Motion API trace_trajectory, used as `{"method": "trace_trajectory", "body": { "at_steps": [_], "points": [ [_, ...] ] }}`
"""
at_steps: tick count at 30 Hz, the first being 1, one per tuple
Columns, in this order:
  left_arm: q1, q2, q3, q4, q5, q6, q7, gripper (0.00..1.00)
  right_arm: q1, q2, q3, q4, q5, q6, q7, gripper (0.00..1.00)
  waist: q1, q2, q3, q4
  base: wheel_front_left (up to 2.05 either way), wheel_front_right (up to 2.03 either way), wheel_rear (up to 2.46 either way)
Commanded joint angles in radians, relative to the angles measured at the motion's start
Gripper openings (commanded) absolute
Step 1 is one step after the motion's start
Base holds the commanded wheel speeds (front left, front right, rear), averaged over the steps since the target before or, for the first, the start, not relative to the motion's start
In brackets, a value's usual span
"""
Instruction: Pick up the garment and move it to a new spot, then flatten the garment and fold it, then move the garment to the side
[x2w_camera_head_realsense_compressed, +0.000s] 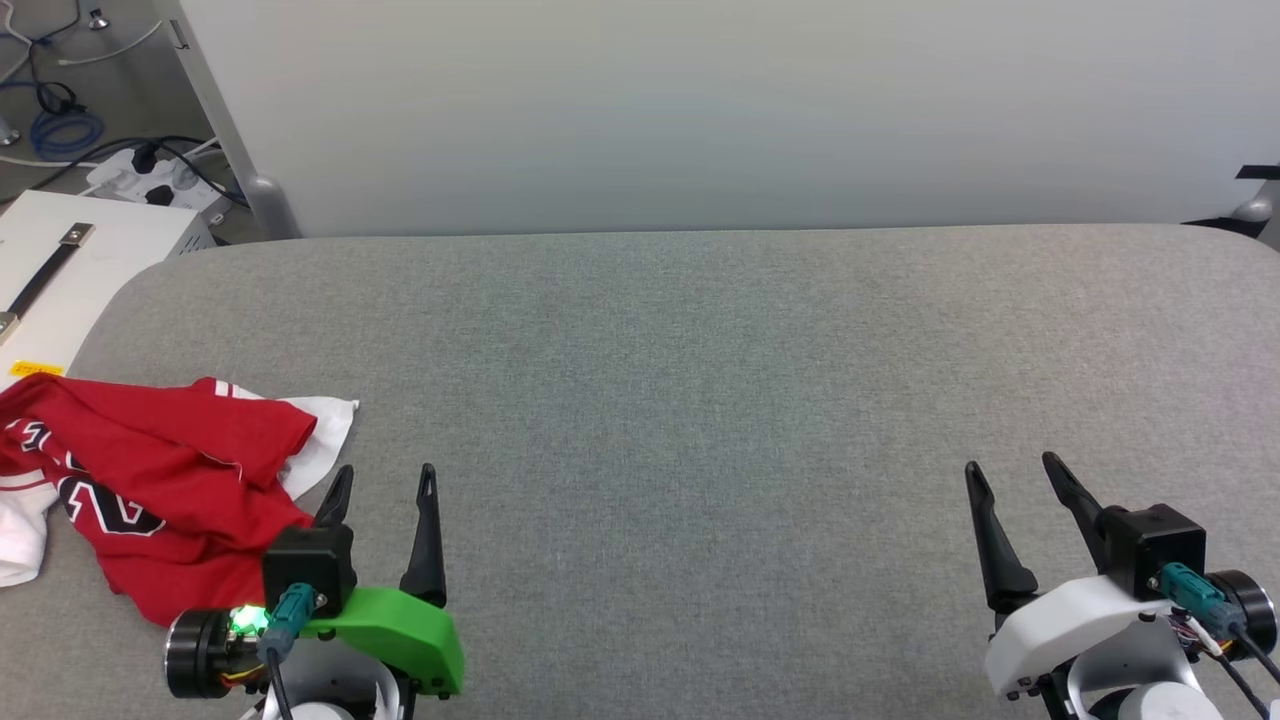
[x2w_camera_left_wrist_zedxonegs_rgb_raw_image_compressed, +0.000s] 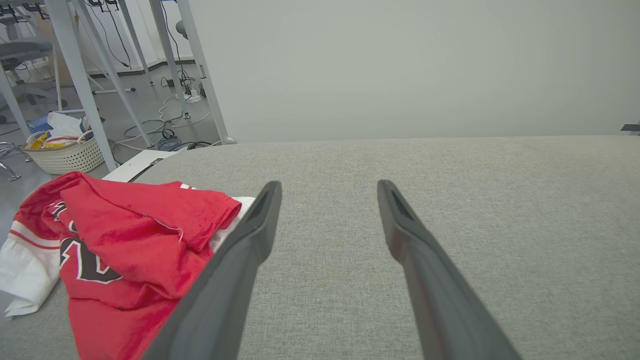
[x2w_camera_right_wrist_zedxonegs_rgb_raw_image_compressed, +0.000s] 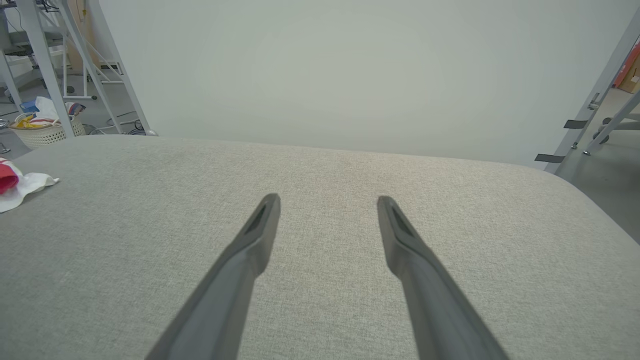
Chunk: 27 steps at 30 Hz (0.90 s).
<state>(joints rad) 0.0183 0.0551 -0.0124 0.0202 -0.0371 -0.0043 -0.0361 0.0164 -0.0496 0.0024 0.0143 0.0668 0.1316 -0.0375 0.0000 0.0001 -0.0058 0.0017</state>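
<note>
The garment (x2w_camera_head_realsense_compressed: 160, 480), a red jersey shirt with white sleeves and a black-and-white number, lies crumpled at the near left of the grey padded table (x2w_camera_head_realsense_compressed: 700, 400). In the left wrist view the garment (x2w_camera_left_wrist_zedxonegs_rgb_raw_image_compressed: 115, 250) lies just left of my left finger. My left gripper (x2w_camera_head_realsense_compressed: 385, 480) stands open beside the garment's right edge, holding nothing. At the near right my right gripper (x2w_camera_head_realsense_compressed: 1010, 470) is open too, over bare fabric. From the right wrist view a corner of the garment (x2w_camera_right_wrist_zedxonegs_rgb_raw_image_compressed: 15, 182) peeks in at the far left edge, well away from the open right gripper (x2w_camera_right_wrist_zedxonegs_rgb_raw_image_compressed: 327, 200).
A pale partition wall (x2w_camera_head_realsense_compressed: 700, 110) rises behind the table. To the left stand a white box (x2w_camera_head_realsense_compressed: 60, 270), cables and a power strip (x2w_camera_head_realsense_compressed: 150, 175) on the floor. A woven basket (x2w_camera_left_wrist_zedxonegs_rgb_raw_image_compressed: 65, 152) and metal frame legs (x2w_camera_left_wrist_zedxonegs_rgb_raw_image_compressed: 80, 75) stand beyond the table's left end.
</note>
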Motion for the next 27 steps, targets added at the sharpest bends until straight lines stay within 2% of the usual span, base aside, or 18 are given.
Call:
{"method": "trace_trajectory", "body": {
  "at_steps": [1, 27],
  "points": [
    [-0.007, -0.001, -0.002, 0.004, -0.014, -0.003, -0.011, 1.0, 0.001, 0.0, -0.001, 0.002, 0.018, 0.0, -0.012, 1.0, 0.0, -0.0001, 0.0, 0.0, 0.0, 0.0, 0.0],
    [-0.025, -0.002, -0.003, 0.046, -0.069, -0.024, -0.065, 1.0, 0.015, 0.0, -0.016, -0.027, 0.073, 0.0, -0.034, 1.0, 0.0, -0.0001, 0.0, -0.004, 0.0, 0.0, 0.0]
  ]
}}
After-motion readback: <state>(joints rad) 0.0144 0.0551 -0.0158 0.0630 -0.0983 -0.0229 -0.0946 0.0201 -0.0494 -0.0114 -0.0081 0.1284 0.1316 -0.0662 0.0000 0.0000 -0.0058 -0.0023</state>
